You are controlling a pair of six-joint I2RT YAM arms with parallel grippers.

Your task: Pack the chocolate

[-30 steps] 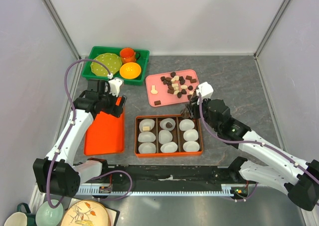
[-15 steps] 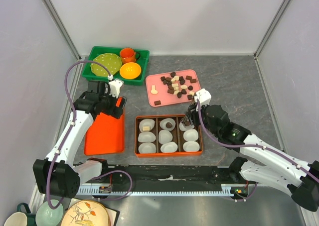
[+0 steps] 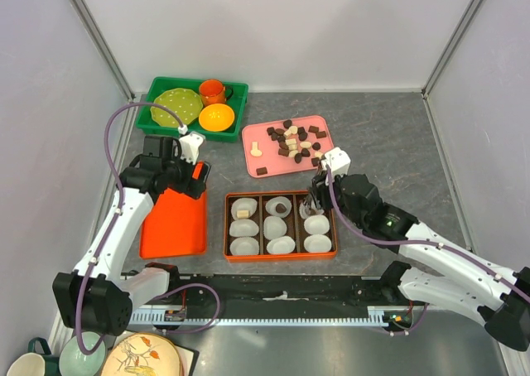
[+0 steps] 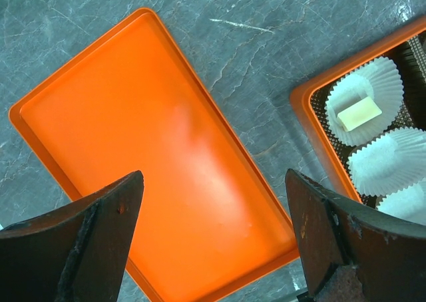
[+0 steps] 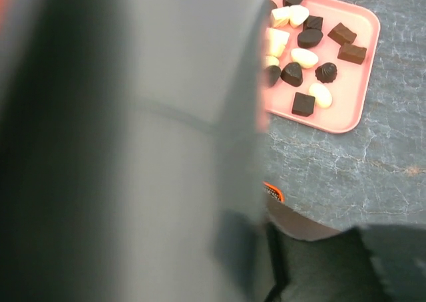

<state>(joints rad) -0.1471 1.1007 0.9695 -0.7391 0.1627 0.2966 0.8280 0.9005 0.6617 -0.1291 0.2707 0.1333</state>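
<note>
Most of the chocolate (image 3: 290, 140) is seen scattered on the pink tray (image 3: 258, 157), just beyond the box (image 3: 280, 258). One cream piece (image 4: 359, 113) is lodged in the far-left cup (image 4: 389, 82) of the box, and a dark piece (image 3: 281, 209) in the far-middle cup (image 3: 272, 201). The left gripper (image 4: 213, 182) is held wide open and empty above the orange tray (image 3: 170, 227), left of the box. The right gripper (image 3: 315, 199) is poised over the box's far-right corner. Its own camera is mostly blocked by a blurred grey shape (image 5: 133, 142), so its opening and any load cannot be told.
</note>
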